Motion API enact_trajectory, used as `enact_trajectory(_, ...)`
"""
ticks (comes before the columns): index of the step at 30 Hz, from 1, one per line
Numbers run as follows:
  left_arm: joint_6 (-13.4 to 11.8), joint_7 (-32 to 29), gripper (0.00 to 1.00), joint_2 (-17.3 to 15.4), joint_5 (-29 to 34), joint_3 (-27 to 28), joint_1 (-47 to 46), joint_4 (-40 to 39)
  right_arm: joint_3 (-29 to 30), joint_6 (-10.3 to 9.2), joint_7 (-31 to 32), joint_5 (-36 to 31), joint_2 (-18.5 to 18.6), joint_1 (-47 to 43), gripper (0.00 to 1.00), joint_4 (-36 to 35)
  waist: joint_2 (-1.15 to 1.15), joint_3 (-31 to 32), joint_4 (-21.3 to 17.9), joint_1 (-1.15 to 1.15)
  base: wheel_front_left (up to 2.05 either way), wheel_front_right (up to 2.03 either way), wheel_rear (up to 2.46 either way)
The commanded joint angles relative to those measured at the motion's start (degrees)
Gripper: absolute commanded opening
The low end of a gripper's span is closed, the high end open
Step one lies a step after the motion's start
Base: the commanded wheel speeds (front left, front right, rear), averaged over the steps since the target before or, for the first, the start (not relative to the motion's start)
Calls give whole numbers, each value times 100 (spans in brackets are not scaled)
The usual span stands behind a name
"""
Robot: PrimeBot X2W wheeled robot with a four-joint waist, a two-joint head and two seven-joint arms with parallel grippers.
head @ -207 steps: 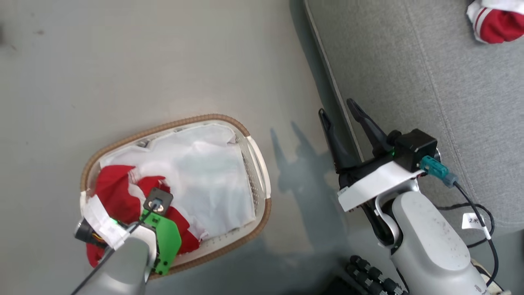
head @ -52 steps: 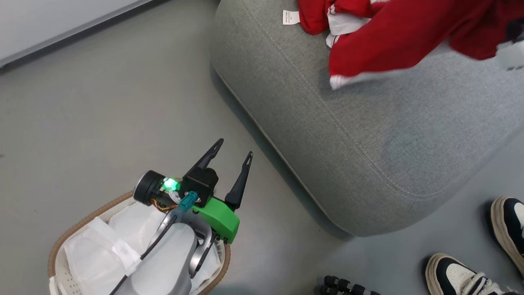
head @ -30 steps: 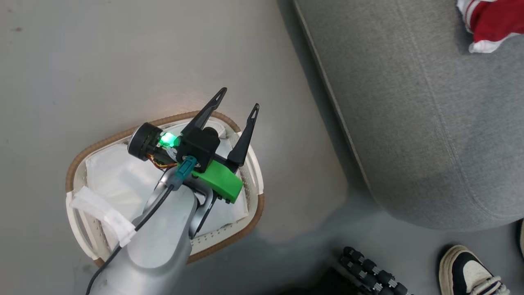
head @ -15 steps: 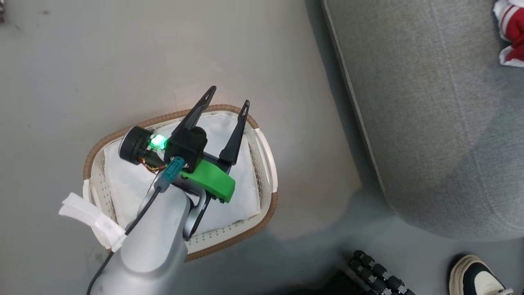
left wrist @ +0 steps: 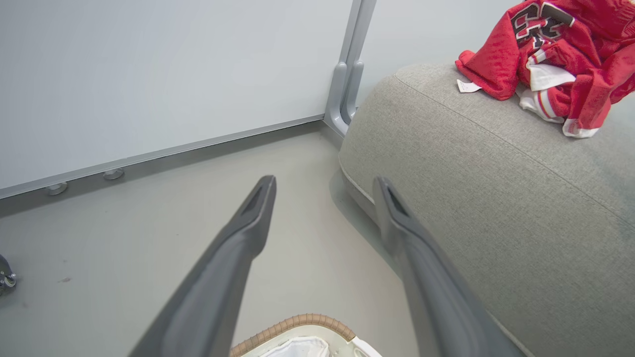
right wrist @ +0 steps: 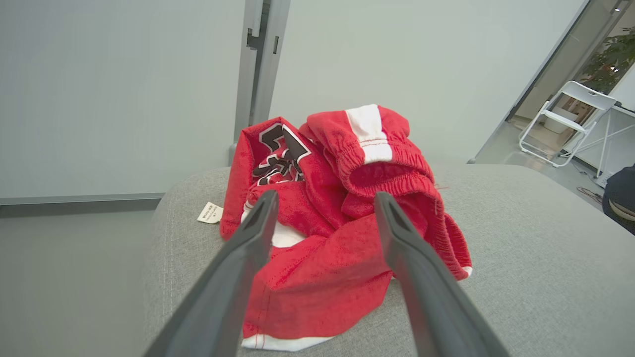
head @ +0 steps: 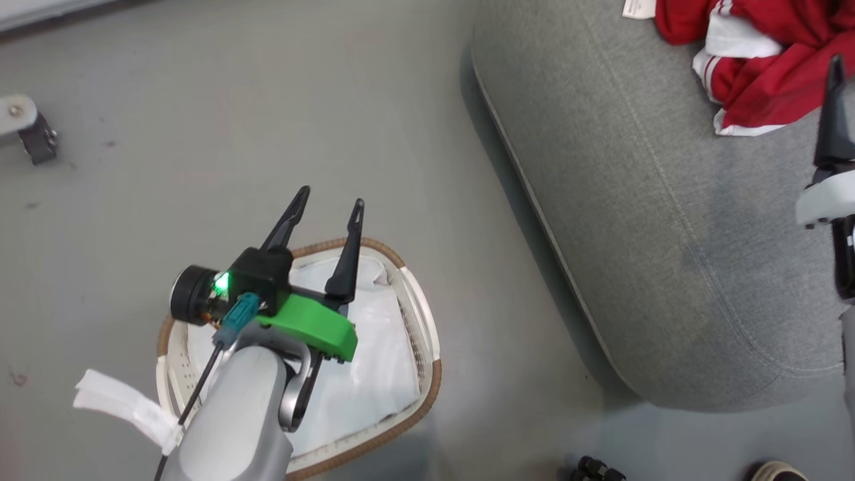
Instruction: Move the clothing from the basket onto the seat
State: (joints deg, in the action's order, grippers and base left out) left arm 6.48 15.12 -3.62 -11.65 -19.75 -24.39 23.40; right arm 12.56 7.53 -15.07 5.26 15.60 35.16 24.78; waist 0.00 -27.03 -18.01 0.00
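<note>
The red clothing point(head: 768, 73) lies heaped on the grey seat point(head: 668, 234) near its corner, with a small white tag point(head: 638, 8) beside it. The right gripper point(right wrist: 326, 197) hangs close over the heap, jaws spread wide, gripping nothing. The left gripper point(head: 332, 196) hovers above the basket point(head: 429, 347), jaws wide too, over its white liner point(head: 374, 374)

Grey floor point(head: 200, 100), pale wall panels point(left wrist: 149, 74), 1 white folding chair point(right wrist: 585, 94), perhaps a caster point(head: 30, 133).
</note>
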Motion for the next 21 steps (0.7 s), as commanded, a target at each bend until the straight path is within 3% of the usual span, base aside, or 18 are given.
enact_trajectory(1, -55, 3, 100, 8, -61, 116, 167, -53, -59, -8, -13, 118, -14, -117, 100, -97, 0, 525, 30, 0, 0, 0, 0)
enact_trajectory(7, -189, 3, 100, 42, -44, 609, 610, -223, -639, -8, -13, 454, -46, -244, 100, -211, 0, 971, 314, 0, 0, 0, 0)
enact_trajectory(21, -430, 3, 100, 65, 207, 1717, 1274, -228, -1704, -8, -13, 574, -568, -853, 100, -70, 0, 1672, 1386, 0, 0, 0, 0)
